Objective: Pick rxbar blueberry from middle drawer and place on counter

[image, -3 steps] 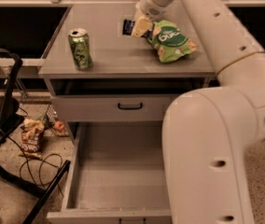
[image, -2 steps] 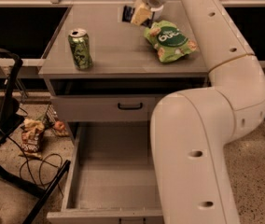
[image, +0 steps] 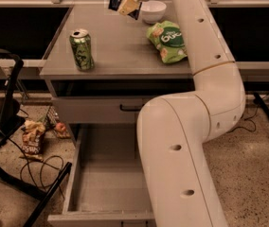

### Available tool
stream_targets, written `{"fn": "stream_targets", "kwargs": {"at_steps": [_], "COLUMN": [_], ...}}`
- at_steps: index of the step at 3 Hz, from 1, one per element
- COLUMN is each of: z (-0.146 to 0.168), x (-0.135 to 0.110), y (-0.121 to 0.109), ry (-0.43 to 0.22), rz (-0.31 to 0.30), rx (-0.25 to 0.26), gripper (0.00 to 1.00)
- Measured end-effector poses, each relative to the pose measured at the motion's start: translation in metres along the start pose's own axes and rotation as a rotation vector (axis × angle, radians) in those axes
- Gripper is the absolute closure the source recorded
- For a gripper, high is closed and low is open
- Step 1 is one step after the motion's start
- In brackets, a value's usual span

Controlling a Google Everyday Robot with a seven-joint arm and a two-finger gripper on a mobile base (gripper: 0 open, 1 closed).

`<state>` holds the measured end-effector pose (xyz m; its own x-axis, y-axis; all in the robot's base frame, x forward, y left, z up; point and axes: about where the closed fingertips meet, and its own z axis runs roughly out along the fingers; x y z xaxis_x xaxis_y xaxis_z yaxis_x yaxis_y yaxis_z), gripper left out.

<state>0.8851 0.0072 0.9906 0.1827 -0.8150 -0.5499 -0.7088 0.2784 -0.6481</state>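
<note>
Gripper: two-finger gripper (image: pixel 127 4) on the white robot arm (image: pixel 210 79), at the far edge of the cabinet top, just left of a white bowl (image: pixel 152 11).
Grip: tan fingers (image: pixel 129 4) pressed together on the bar; dark wrapper sticks out on both sides of them.
Bar: small flat rxbar blueberry in a dark navy wrapper (image: pixel 114 2), tilted, held over the back of the counter. Whether it touches the surface, cannot tell.
Counter: flat smooth grey cabinet top (image: pixel 120 46) with a thin rim.
On counter: green drink can (image: pixel 81 49) upright near the front left; green crinkly chip bag (image: pixel 167 40) lying at right, near the bowl, well apart from the can.
Middle drawer: wide shallow grey metal drawer (image: pixel 103 178), pulled out towards the camera, partly hidden by the arm.
Upper drawer: grey front (image: pixel 92 110) closed, small black handle (image: pixel 129 108) half hidden by the arm.
Floor, left: crumpled snack bags (image: pixel 32 138), a black cable and a black metal frame (image: pixel 11 84).
</note>
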Motion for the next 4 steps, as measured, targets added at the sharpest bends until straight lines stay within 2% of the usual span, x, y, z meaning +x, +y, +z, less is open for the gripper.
{"fn": "stream_targets", "kwargs": {"at_steps": [2,4], "z": [0.053,0.088], "x": [-0.008,-0.032], "y": [0.020,0.045], "ry": [-0.019,-0.107], "rz": [0.093,0.128], "rx": [-0.022,-0.075], "gripper": [1.00,1.00]}}
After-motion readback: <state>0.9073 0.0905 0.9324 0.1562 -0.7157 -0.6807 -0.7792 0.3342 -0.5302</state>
